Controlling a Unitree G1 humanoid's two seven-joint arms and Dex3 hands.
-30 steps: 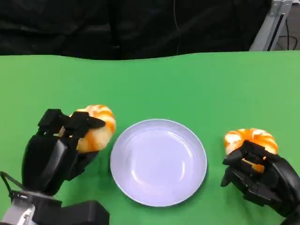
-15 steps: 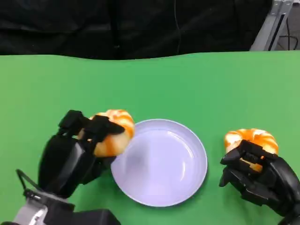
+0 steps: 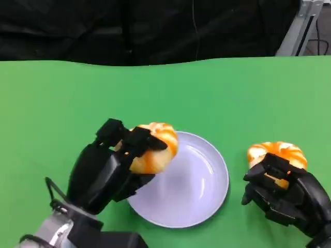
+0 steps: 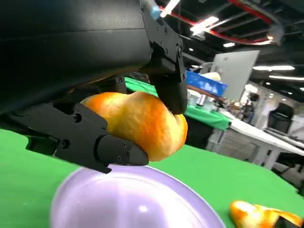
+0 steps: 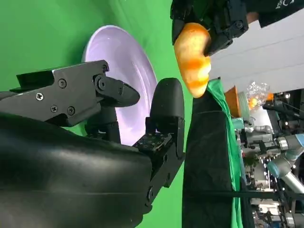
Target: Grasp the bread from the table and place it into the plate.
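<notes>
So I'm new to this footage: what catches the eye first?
The left hand holding an orange bread roll over the left rim of the lavender plate at the table's centre. A second roll lies on the green table right of the plate, the right hand at it.

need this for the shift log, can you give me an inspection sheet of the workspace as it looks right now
surface: green table, no spills seen
job's things: one bread held above the left rim of the lilac plate; second bread on the table right of the plate
clutter: nothing seen
hands: left robot hand grips the first bread; right robot hand beside the second bread, grasp unclear
cables: thin black cable by the left wrist
surroundings: black backdrop behind the table
</notes>
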